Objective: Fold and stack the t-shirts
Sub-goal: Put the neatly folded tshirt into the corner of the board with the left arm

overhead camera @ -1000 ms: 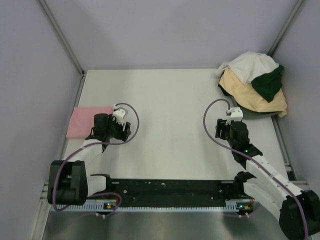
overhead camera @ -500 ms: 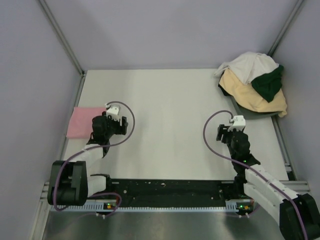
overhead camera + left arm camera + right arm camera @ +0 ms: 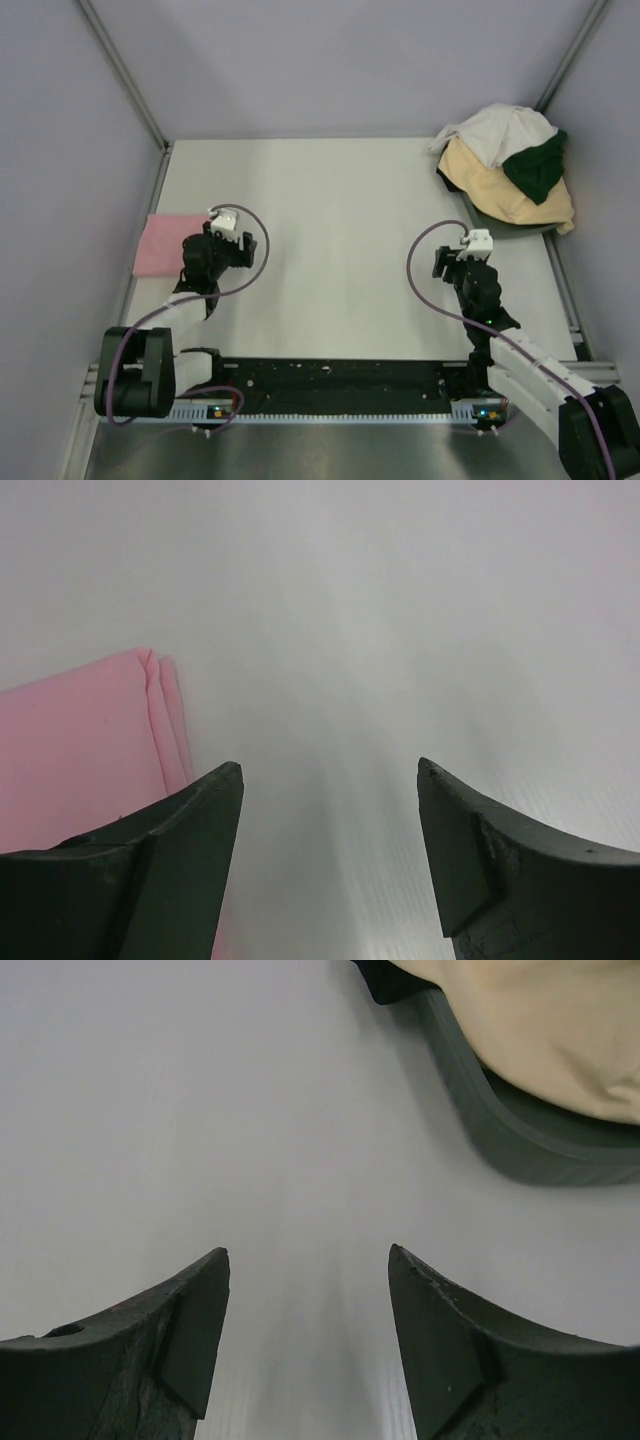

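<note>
Plainly this is light, limp cloth that will sag and bunch; I judge a hem or shoulder edge the surest hold. The pink t-shirt (image 3: pixel 165 243) lies folded flat and smooth at the left of the table (image 3: pixel 340 220), just beside my left gripper (image 3: pixel 330 775); the white t-shirt (image 3: pixel 495 130), tan t-shirt (image 3: pixel 500 195) and dark green t-shirt (image 3: pixel 535 165) heap crumpled on a dark, stiff-rimmed tray (image 3: pixel 520 1145) far right; my right gripper (image 3: pixel 308 1260) sits near it; both pairs of jaws gape wide, holding nothing.
</note>
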Motion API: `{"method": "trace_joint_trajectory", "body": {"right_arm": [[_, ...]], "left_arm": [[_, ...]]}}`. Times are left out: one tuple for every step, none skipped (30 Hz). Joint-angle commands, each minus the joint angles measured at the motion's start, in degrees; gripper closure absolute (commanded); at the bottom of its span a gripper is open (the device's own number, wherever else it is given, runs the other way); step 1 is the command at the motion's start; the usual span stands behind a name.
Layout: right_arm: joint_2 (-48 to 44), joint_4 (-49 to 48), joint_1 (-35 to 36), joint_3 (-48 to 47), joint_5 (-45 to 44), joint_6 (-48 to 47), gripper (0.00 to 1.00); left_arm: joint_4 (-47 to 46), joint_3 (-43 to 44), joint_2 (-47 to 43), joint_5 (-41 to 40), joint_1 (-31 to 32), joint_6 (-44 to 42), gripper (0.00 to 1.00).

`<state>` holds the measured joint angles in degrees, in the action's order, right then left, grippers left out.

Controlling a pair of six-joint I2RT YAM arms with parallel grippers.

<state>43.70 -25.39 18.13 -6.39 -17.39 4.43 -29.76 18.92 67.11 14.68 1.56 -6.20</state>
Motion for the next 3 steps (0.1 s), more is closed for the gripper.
{"method": "trace_joint_trajectory", "body": {"right_arm": [[0.24,-3.18,-0.55,-0.02,-0.98,-0.47,0.36],[0.16,-3.18,-0.55,-0.02,-1.07,-0.47,0.36],[0.15,-3.18,-0.55,-0.02,-0.98,-0.38,0.36]], "left_arm": [[-3.20,-0.37,-1.37,0.98,-0.24,-0.40,0.25],[-3.20,-0.29,-1.28,0.18,-0.16,0.04,0.25],[-3.11,-0.11,-1.19,-0.52,-0.16,0.39,0.25]]}}
